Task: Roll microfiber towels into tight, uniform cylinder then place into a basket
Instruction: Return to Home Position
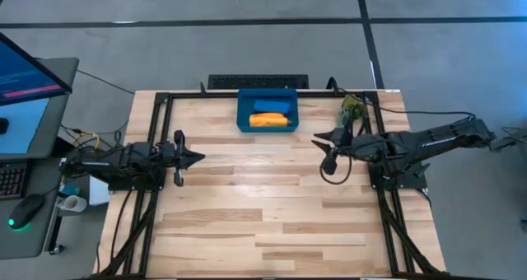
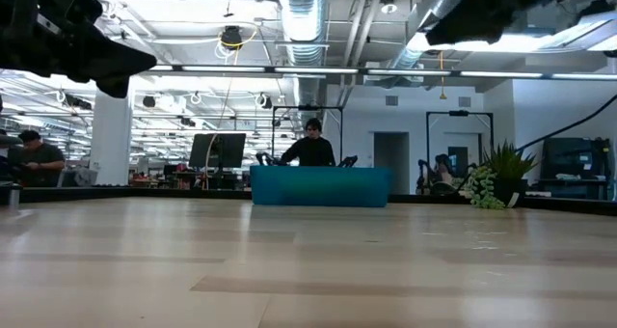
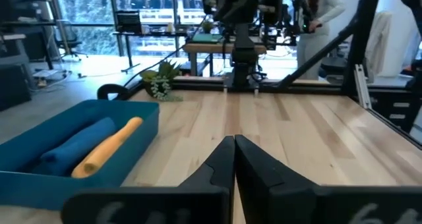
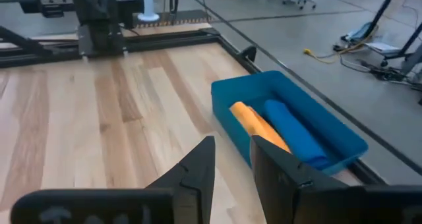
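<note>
The teal-blue basket (image 1: 244, 107) stands at the table's far middle. Two rolled microfiber towels lie side by side in it, resting on its floor: the orange-yellow one (image 1: 272, 121) on the near side and the bright blue one (image 1: 270, 108) behind it. In the right wrist view the orange roll (image 4: 256, 124) and the blue roll (image 4: 295, 130) lie along the basket's length. My left gripper (image 1: 200, 157) is shut and held level above the table's left side, well clear of the basket. My right gripper (image 4: 231, 143) is open with nothing between its fingers, above the table's right side.
A small green plant (image 1: 352, 109) stands at the far right corner, close to my right arm. A black frame (image 1: 165, 99) runs along the table's sides. Bare wood (image 1: 263, 198) stretches between the arms and toward the near edge. A person (image 2: 311, 147) is beyond the far edge.
</note>
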Controlling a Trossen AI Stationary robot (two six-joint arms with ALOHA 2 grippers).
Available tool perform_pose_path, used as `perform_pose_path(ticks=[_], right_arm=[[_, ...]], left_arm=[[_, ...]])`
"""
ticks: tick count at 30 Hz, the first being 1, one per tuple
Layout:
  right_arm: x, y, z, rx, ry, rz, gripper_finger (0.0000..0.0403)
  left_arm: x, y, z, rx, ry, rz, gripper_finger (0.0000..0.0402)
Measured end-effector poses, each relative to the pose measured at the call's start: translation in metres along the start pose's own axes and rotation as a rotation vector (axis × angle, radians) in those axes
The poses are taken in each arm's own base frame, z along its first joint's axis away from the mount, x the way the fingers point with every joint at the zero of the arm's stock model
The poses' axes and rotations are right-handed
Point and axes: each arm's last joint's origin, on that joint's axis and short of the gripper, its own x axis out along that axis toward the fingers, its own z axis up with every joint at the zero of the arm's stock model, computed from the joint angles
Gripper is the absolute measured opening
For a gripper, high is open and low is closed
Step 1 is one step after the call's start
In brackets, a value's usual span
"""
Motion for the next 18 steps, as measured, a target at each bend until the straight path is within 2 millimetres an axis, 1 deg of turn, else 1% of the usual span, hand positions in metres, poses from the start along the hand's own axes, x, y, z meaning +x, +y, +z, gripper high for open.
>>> perform_pose_path(ticks=[5,10,15,18], right_arm=[[0.002,0.002,-0.031,0.048,-0.033,-0.014,0.0118],[0.003,-0.001,-0.061,0.117,-0.074,-0.008,0.0118],[-0.002,-0.007,-0.079,0.16,-0.14,0.012,0.0118],[-0.006,-0.009,-0.088,0.181,-0.169,0.074,0.0118]], left_arm=[[0.0,-0.002,-0.001,-0.001,-0.012,-0.001,0.0],[0.0,-0.003,-0.001,0.0,-0.01,-0.016,0.0],[0.0,-0.004,-0.001,0.0,-0.008,-0.021,0.0],[0.0,-0.004,-0.001,0.0,-0.007,-0.022,0.0]])
